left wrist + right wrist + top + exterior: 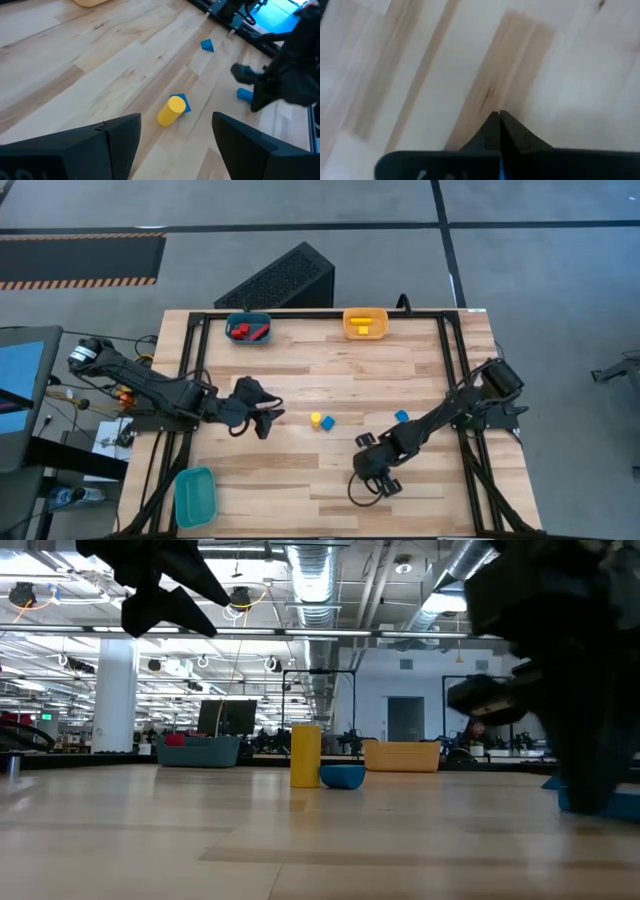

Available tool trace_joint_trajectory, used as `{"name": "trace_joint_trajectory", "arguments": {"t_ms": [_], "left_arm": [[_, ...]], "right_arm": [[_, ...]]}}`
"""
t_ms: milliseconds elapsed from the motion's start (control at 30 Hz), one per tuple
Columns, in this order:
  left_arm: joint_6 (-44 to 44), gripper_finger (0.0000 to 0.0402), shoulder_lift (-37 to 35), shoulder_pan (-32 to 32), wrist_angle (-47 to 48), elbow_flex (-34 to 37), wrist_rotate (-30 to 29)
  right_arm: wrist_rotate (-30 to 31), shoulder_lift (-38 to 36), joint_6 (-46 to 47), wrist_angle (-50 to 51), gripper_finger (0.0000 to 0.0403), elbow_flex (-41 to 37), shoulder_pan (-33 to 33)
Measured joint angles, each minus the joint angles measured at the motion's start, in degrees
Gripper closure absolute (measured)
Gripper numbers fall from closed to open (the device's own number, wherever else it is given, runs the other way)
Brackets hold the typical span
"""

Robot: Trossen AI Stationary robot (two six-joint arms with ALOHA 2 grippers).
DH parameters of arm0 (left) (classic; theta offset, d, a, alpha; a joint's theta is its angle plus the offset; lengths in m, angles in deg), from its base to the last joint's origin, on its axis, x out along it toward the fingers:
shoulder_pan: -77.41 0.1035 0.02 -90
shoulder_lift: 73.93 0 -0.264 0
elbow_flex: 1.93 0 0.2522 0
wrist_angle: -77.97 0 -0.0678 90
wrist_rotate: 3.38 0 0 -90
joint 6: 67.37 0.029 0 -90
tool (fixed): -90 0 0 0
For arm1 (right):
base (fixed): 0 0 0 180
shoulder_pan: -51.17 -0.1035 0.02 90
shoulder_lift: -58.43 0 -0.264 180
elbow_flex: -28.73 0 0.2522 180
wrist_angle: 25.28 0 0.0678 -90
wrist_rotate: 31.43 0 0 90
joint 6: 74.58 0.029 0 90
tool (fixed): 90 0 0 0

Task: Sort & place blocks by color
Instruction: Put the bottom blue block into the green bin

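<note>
A yellow cylinder block [169, 112] stands on the table mid-way, with a blue block [182, 102] touching it; they also show in the high view as the yellow block [316, 419] and the blue block [328, 422]. Another blue block [401, 417] lies to their right. My left gripper [267, 421] hangs open above the table, left of this pair; in its wrist view the left gripper [176, 122] faces them. My right gripper [376, 478] is low over the table's near right part, shut beside a third blue block [244, 93]. My right gripper holds nothing between its two fingers, and only a thin blue strip [501, 171] shows far back between them in its wrist view. The fingers slant down from above. The block's underside [600, 806] sits at table level; I cannot tell whether it is lifted clear.
At the far edge stand a dark-blue bin [249, 318] holding red blocks [250, 332] and an orange-yellow bin [365, 313] holding a yellow block [362, 328]. A teal bin [195, 495] sits at the near left corner. Bare wood lies between the arms.
</note>
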Motion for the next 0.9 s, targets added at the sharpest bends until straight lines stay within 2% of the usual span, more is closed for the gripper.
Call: {"name": "trace_joint_trajectory", "arguments": {"t_ms": [100,233,500,633,900], "left_arm": [[0.09,0.0168,0.0,-0.15,0.23,0.0,-0.04],[0.07,0.0168,0.0,-0.28,0.16,0.0,-0.29],[-0.87,0.0168,0.0,-0.87,-0.47,0.0,-0.98],[-1.43,0.0168,0.0,-2.19,-0.7,0.0,-2.08],[-2.85,0.0168,0.0,-4.01,-0.91,0.0,-4.38]], "right_arm": [[0.87,-3.84,-0.38,0.4,0.0383,0.07,0.47],[3.48,-8.09,-0.22,1.72,0.0397,-0.18,1.32],[5.14,-14.62,8.2,-6.73,0.0398,-8.16,-0.98],[5.64,-15.32,12.53,-13.69,0.0397,-10.97,-3.66],[7.51,-14.3,13.13,-16.88,0.0396,-11.02,-6.44]]}}
